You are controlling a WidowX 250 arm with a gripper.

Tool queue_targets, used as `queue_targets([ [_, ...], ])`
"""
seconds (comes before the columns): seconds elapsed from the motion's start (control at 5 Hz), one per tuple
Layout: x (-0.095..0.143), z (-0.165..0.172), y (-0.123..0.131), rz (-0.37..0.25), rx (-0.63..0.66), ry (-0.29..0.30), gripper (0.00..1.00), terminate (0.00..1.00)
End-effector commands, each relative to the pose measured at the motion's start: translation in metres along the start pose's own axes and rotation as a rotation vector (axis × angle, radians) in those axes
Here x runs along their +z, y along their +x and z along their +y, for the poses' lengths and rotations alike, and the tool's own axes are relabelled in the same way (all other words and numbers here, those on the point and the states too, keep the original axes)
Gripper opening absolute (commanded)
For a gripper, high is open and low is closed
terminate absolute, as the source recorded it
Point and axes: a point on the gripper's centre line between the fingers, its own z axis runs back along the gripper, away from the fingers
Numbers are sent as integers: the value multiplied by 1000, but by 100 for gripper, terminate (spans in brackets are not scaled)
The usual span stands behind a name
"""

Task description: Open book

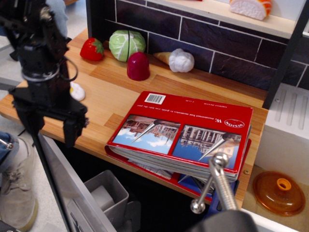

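Book (pixel 186 133) closed on wooden counter (pixel 106 84) — gripper (pixel 50 128) apart, left of it.

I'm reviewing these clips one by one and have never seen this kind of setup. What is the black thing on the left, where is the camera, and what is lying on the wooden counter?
The black thing is the robot arm's gripper, a two-fingered claw pointing downward. Its fingers are spread and hold nothing. There is one camera view, looking down at the wooden counter from above and in front. On the counter lies a closed red book with two building photos on its cover. Behind it are toy foods: a strawberry, a cabbage, a dark red piece, a white-topped cone, and a fried egg partly hidden behind the arm. The gripper is left of the book, not touching it.
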Motion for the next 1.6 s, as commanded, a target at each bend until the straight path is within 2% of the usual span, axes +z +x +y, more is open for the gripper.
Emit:
queue_targets([
  [0.0, 55, -51, 7, -108, -9, -26, 100, 0],
  [0.2, 57, -103, 8, -140, -12, 20, 100, 0],
  [0.4, 64, -146, 20, -111, 16, 26, 100, 0],
  [0.6, 67, -178, 29, -93, 33, 3, 100, 0],
  [0.8, 57, -204, 34, -89, 18, 29, 100, 0],
  [1.2, 50, -233, 44, -106, 14, 68, 100, 0],
  [1.4, 41, -234, 45, -128, 5, 140, 100, 0],
])
